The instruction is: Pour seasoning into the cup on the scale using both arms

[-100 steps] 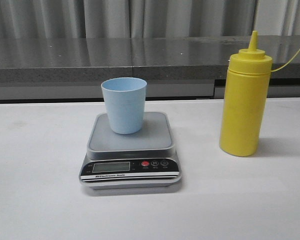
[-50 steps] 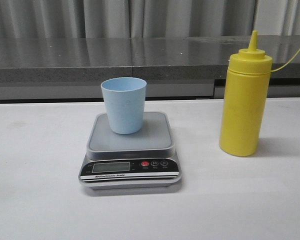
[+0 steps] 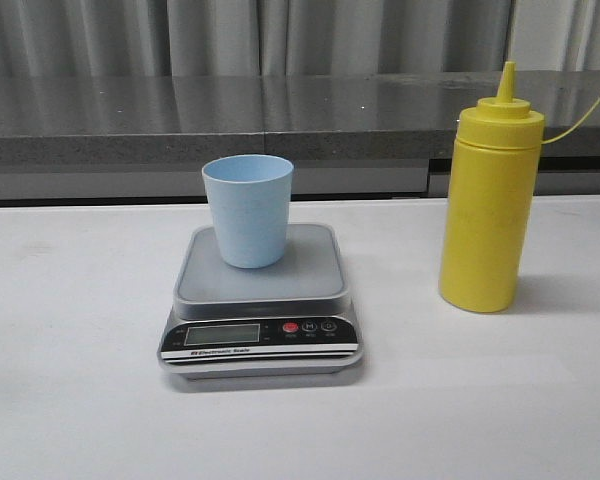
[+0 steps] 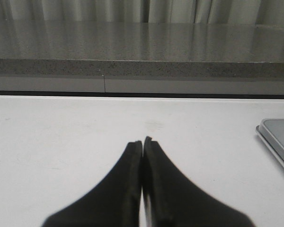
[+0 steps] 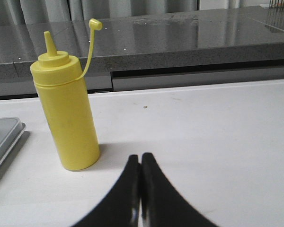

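The pale blue cup (image 3: 248, 210) stands upright on the silver platform of the scale (image 3: 260, 280) at the table's middle. The tall yellow seasoning bottle (image 3: 488, 200) stands upright to the scale's right, its tethered nozzle cap hanging off. It also shows in the right wrist view (image 5: 68, 113). Neither arm shows in the front view. My left gripper (image 4: 143, 141) is shut and empty over bare table, with a corner of the scale (image 4: 277, 137) off to one side. My right gripper (image 5: 140, 157) is shut and empty, short of the bottle and apart from it.
A white table (image 3: 70, 400) carries everything. A dark grey stone ledge (image 3: 130, 120) runs along the back with curtains behind it. The scale's edge (image 5: 4, 137) shows beside the bottle in the right wrist view.
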